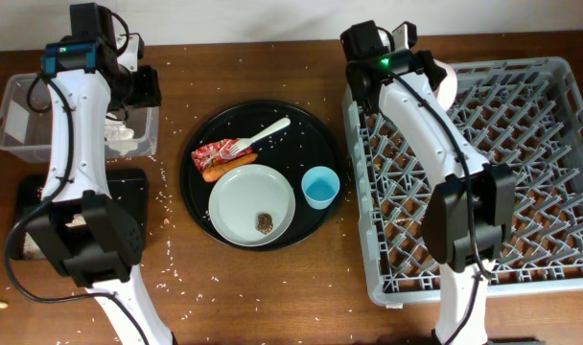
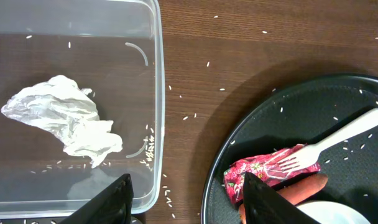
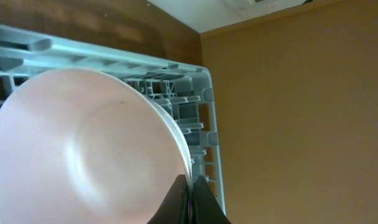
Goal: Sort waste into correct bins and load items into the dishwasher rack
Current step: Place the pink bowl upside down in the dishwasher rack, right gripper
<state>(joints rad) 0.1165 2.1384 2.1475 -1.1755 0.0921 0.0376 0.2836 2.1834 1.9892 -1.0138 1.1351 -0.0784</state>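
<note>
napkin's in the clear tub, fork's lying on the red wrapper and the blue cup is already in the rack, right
No: the blue cup is not in the rack; the overhead view shows it on the round black tray. The napkin is in the clear tub and the fork lies on the red wrapper.

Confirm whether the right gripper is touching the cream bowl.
Touching. The right wrist view shows the right gripper clamped on the rim of the cream bowl, with no gap visible.
</note>
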